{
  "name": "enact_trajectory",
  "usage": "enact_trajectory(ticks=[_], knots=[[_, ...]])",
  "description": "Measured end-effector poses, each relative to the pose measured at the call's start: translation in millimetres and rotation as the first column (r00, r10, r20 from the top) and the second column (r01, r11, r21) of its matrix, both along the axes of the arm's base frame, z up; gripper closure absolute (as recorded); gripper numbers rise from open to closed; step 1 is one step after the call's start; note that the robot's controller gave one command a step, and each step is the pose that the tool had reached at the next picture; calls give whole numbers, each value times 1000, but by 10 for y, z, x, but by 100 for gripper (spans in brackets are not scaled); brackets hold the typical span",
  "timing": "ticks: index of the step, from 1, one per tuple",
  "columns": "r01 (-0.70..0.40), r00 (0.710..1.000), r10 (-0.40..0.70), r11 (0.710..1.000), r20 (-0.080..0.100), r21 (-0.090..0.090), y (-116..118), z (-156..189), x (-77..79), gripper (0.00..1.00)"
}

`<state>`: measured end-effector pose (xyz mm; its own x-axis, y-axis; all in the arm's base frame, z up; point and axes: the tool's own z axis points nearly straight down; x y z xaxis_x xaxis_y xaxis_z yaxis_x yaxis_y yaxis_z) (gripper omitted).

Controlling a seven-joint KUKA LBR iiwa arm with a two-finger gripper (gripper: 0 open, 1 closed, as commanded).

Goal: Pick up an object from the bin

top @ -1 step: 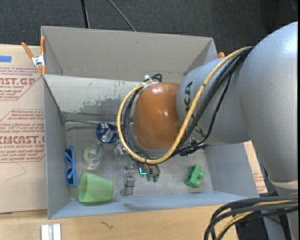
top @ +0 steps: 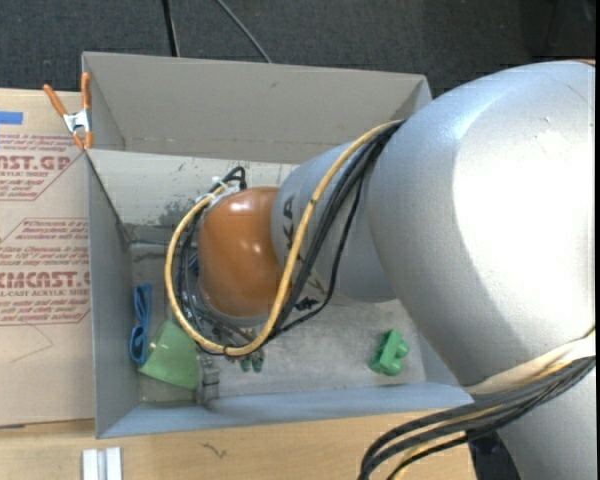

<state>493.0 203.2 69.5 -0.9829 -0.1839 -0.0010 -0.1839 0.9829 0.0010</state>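
Camera view from above: the robot's claw [top: 208,383] sits low in the lower left corner of the grey metal bin [top: 108,268], just beside a pale green plastic wedge [top: 168,354]. Whether the claw is wide or narrow cannot be told. This looks like the grasping step; next it must close on something, perhaps the wedge, and lift.

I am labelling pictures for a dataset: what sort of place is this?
Most likely a robotics lab or test bench: a large silver robot arm reaches into a grey metal bin holding a few small loose things, such as a green block and a blue loop.
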Motion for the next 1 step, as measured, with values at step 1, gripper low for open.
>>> enact_trajectory(ticks=[1], knots=[[3,1000,-3,1000,20,6,-5,74,64,100]])
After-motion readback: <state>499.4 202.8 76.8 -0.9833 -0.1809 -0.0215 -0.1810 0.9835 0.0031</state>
